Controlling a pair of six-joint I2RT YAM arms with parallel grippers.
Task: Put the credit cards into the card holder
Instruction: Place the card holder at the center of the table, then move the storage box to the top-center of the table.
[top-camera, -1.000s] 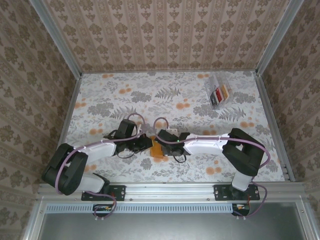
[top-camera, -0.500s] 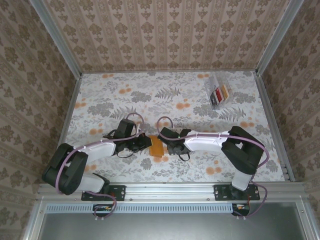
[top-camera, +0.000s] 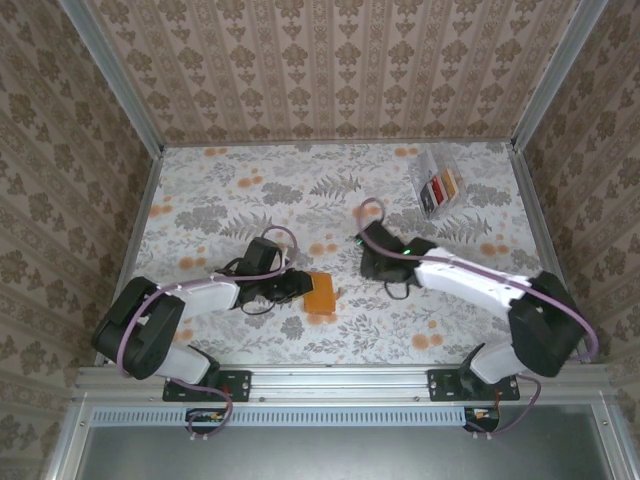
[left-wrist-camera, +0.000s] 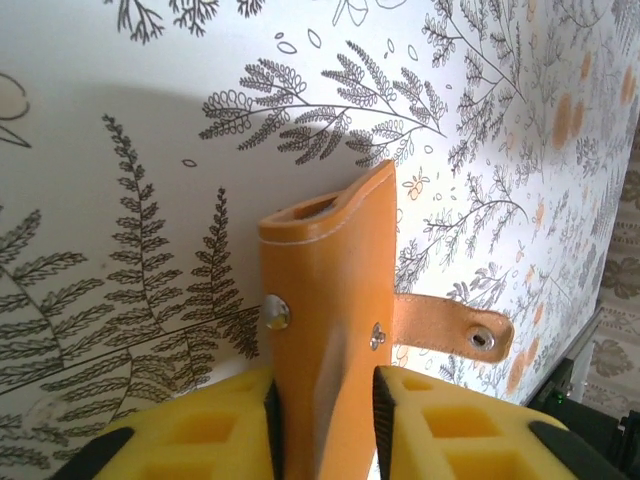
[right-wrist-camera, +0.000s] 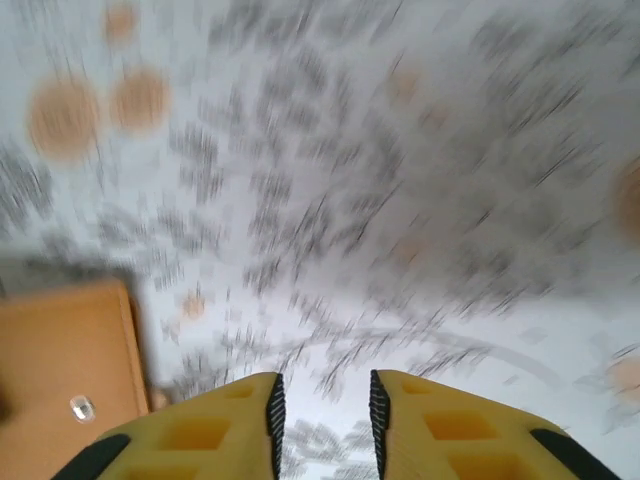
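R claw (right-wrist-camera: 322, 388), part-spread & empty, has quit card holder (left-wrist-camera: 330, 290), prob. for credit cards (top-camera: 441, 187); L claw (left-wrist-camera: 322, 378) pinches it.

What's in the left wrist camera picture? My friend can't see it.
An orange card holder sits between the yellow fingers of the robot's left hand, its snap strap sticking out to the right. Under it lies a white table printed with ferns and orange flowers.

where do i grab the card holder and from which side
Pinch the card holder across its flat faces, at the end opposite its open mouth, from the left arm's side, as the left gripper does, leaving the snap strap free.
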